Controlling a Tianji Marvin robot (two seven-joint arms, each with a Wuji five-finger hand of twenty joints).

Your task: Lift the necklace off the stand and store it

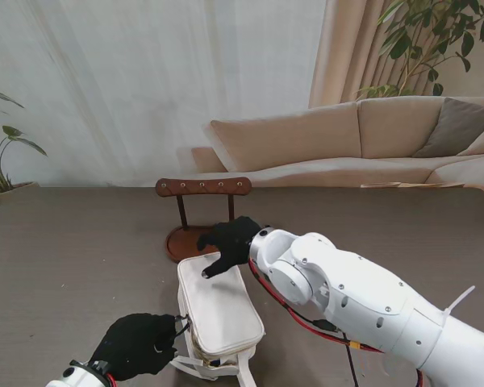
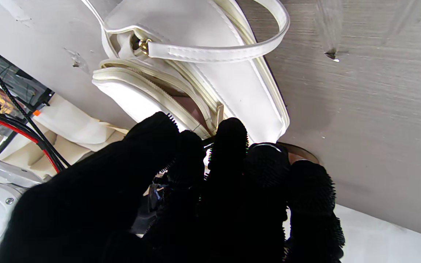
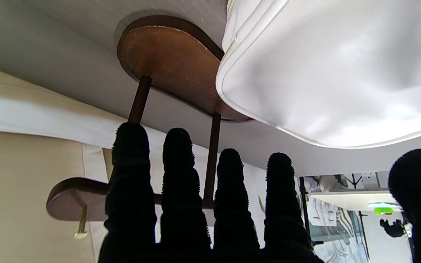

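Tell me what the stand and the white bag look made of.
Stand: looks like dark-stained wood with a smooth finish, speckled grain on its base; the small pegs look like brass-toned metal. Bag: seems to be white faux or real leather, judging by the soft sheen, piped seams and stitched strap; gold-toned metal clasp.

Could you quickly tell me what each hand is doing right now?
Left hand: partly open at the bag's zipper end; exact grip unclear.
Right hand: open, holding nothing.
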